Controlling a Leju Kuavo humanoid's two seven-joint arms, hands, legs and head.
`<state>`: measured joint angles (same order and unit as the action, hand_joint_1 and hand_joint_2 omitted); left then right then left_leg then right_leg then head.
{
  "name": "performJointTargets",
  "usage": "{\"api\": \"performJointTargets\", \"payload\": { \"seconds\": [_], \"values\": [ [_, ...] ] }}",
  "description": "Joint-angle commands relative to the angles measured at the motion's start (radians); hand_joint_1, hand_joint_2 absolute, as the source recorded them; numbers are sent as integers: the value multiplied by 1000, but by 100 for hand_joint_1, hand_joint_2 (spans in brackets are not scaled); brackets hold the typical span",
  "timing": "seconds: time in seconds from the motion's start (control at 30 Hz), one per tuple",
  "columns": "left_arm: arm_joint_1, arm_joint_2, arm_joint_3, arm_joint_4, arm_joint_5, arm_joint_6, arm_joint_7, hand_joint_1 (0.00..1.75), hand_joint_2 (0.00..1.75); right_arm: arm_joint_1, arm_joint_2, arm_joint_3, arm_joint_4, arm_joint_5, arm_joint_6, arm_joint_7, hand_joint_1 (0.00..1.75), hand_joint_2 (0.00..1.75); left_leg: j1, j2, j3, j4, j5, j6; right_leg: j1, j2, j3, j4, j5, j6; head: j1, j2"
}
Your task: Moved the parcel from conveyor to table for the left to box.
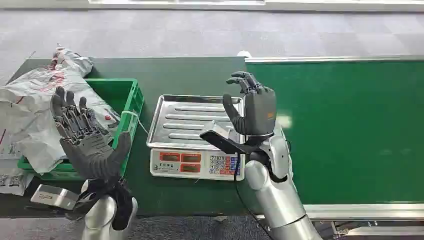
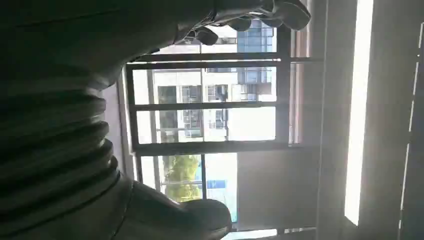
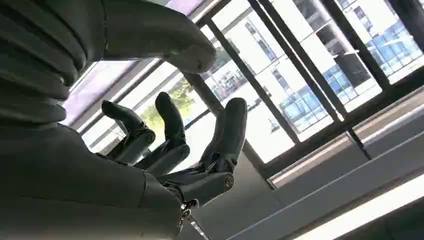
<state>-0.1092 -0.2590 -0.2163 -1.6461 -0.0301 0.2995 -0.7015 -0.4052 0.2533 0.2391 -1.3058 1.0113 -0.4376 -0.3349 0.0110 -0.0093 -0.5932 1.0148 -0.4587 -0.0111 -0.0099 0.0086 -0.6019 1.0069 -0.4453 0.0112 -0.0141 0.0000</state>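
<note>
My left hand (image 1: 82,131) is raised palm up in front of the green crate (image 1: 131,100), fingers spread, holding nothing. Grey plastic parcels (image 1: 35,95) lie in and over that crate at the left. My right hand (image 1: 252,105) is raised upright beside the scale's steel tray (image 1: 186,120), fingers loosely curved and apart, empty. The green conveyor belt (image 1: 350,130) at the right carries no parcel in view. In the right wrist view the right hand's fingers (image 3: 170,135) curl loosely against windows. In the left wrist view the left hand's fingers (image 2: 260,15) show against a window.
A white weighing scale (image 1: 197,164) with red displays and a keypad sits on the dark green table (image 1: 185,75) between crate and belt. Another parcel (image 1: 12,180) with a barcode label lies at the table's left front edge. Grey floor lies beyond.
</note>
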Motion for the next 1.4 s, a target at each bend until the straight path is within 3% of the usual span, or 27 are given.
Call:
{"api": "performJointTargets", "payload": {
  "seconds": [0.03, 0.3, 0.33, 0.4, 0.43, 0.5, 0.57, 0.63, 0.7, 0.73, 0.77, 0.8, 0.83, 0.87, 0.9, 0.97, 1.03, 1.07, 1.2, 1.23, 1.27, 1.33, 1.4],
  "values": [
    [-34, 23, 6, 47, 5, -3, 3, 0, 175, -65, -27, 142, 83, -34, 50, -37, 175, 175, 0, 3, 2, -1, 0, 0, 0, 2, 1, -1, 1, 0, 0, 0],
    [-34, 28, 5, 50, 7, 7, 3, 0, 175, -74, -37, 211, 122, -33, 24, 27, 175, 175, -1, 1, 3, -2, 1, 0, 1, 0, 2, -2, 0, 0, 0, 0],
    [-33, 27, 6, 48, 7, 9, 3, 0, 175, -74, -35, 201, 127, -13, -3, 42, 3, 175, 0, 1, 3, -2, 0, 0, 1, 0, 2, -1, 0, 0, 0, 0],
    [-28, 25, 7, 41, 8, 11, 3, 0, 175, -75, -46, 154, 138, 136, -141, 157, 0, 175, -1, 1, 3, -2, 1, 0, 1, 0, 3, -2, 1, 0, 0, 0],
    [-18, 22, 10, 29, 4, 15, 6, 0, 175, -65, -55, 63, 128, 301, -261, 304, 0, 175, 0, 1, 2, -1, 1, 0, 1, 0, 2, -1, 0, 0, 0, 0],
    [-10, 22, 9, 20, 0, 18, 8, 0, 175, -58, -85, 29, 107, 272, -248, 273, 0, 175, 0, -1, 1, -1, 1, 0, 1, -2, 2, -1, 0, 0, 0, 0],
    [-5, 18, 8, 13, -5, 21, 22, 0, 175, 0, -45, -178, -38, 482, -261, 432, 0, 175, -1, -4, 3, -3, 2, 1, 0, -5, 4, -3, 0, 0, 0, 0],
    [5, 14, 3, 1, -12, 27, 39, 0, 175, 57, -88, -387, -107, 560, -261, 577, 0, 175, -1, -4, 1, -1, 1, 1, -1, -5, 3, -2, 0, 0, 0, 0],
    [25, 18, 2, -14, -15, 36, 47, 0, 175, 99, -119, -567, 0, 541, -261, 586, 0, 175, -1, -10, 1, -2, 2, 1, -1, -11, 5, -3, -1, 0, 0, 0],
    [25, 18, 2, -14, -15, 36, 47, 0, 175, 99, -119, -567, 0, 541, -261, 586, 0, 175, 0, -15, 3, -4, 3, 2, 0, -16, 8, -6, -1, 1, 0, 0],
    [40, 27, 2, -21, -25, 38, 48, 0, 175, 89, -137, -604, 85, 488, -261, 566, 0, 175, 0, -12, 4, -2, 2, 1, 0, -13, 8, -6, -1, 1, 0, 0],
    [-20, 152, -57, 41, 101, 113, 16, 0, 175, 88, -263, -664, -10, 362, -135, 460, 0, 175, -1, -11, 5, -3, 1, 2, 0, -12, 9, -7, 0, 1, 0, 0],
    [41, 89, -61, -29, 38, 118, 41, 0, 175, 89, -133, -642, 173, 508, -261, 557, 0, 175, -1, -21, 5, -5, 4, 3, -1, -22, 13, -9, -1, 2, 0, 0],
    [48, 81, -49, -33, 31, 107, 41, 0, 175, 77, -123, -651, 206, 507, -261, 551, 0, 175, -2, -20, 5, -5, 3, 3, -2, -20, 13, -9, -2, 3, 0, 0],
    [60, 61, -19, -43, 8, 70, 43, 0, 175, 45, -109, -664, 324, 538, -261, 553, 0, 175, -2, -3, 6, -2, -2, 3, -2, -3, 7, -5, -1, 3, 0, 0],
    [73, 40, 7, -59, -16, 32, 53, 0, 175, 46, -120, -609, 396, 560, -254, 654, 0, 175, -3, -3, 4, -4, -1, 3, -4, -3, 8, -6, 1, 3, 1, 0],
    [83, 27, 18, -73, -33, 16, 59, 0, 175, 49, -118, -584, 438, 560, -199, 709, 0, 175, -1, 7, 6, -2, -5, 2, -2, 5, 7, -5, 1, 2, 0, 0],
    [85, 24, 23, -77, -41, 7, 61, 0, 175, 35, -113, -593, 471, 560, -74, 720, 0, 175, -2, 7, 5, -1, -5, 3, -2, 5, 5, -3, 0, 3, 0, 0],
    [85, 24, 23, -77, -41, 7, 61, 0, 175, 35, -113, -593, 471, 560, -74, 720, 0, 175, -2, 8, 8, -3, -4, 3, -2, 5, 6, -5, 0, 2, 0, 0],
    [81, 26, 28, -75, -49, -3, 65, 0, 175, 1, -102, -622, 545, 470, 140, 638, 0, 175, -2, 5, 5, -1, -4, 3, -2, 3, 4, -3, 0, 3, 0, 0],
    [71, 23, 52, -59, -52, -24, 50, 0, 175, -82, -84, -664, 715, 210, 272, 280, 0, 175, -2, 3, 6, -4, -3, 3, -2, 0, 6, -5, -1, 2, 0, 0],
    [67, 24, 57, -54, -50, -39, 40, 0, 175, -122, -87, -672, 792, 95, 343, 115, 0, 175, -2, 8, 5, -3, -3, 3, -1, 4, 3, -3, 0, 2, 0, 0],
    [62, 24, 58, -47, -49, -43, 36, 0, 175, -134, -90, -674, 815, 60, 375, 62, 0, 175, -2, 8, 5, -2, -3, 2, -1, 4, 3, -3, 0, 2, 0, 0]
  ]
}}
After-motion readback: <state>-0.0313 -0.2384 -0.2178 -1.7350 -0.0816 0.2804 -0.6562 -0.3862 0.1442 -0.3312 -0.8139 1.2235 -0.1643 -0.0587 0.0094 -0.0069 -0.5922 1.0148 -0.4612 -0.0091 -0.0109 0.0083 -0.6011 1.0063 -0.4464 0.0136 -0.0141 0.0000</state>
